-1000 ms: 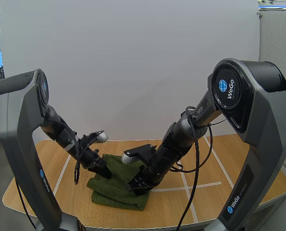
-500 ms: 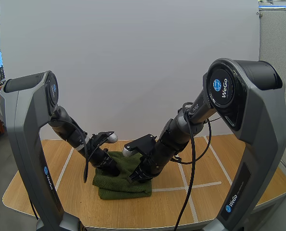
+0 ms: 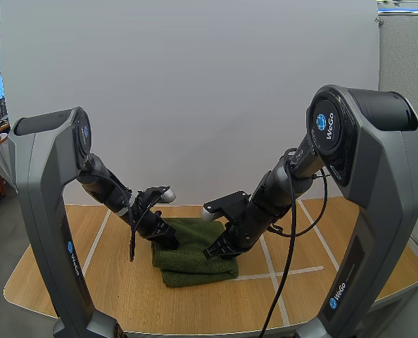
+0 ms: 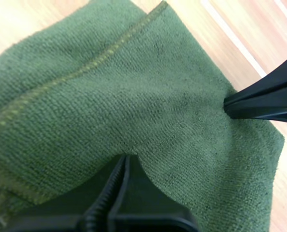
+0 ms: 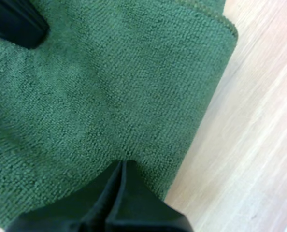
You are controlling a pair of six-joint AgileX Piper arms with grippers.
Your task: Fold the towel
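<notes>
Green towel (image 3: 195,262), folded on bench (image 3: 89,289): left gripper (image 3: 169,242) and right gripper (image 3: 214,251) fingers are resting closed on its upper layer, left and right, likely keeping edges aligned.

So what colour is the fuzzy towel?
The fuzzy towel is dark green, clearest in the left wrist view.

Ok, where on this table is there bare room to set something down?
Bare wood on the table lies left of the green towel, around the left tape line, along the near edge, and right of it past the taped cross. The middle is crowded: the left gripper and right gripper both rest on the towel.
</notes>
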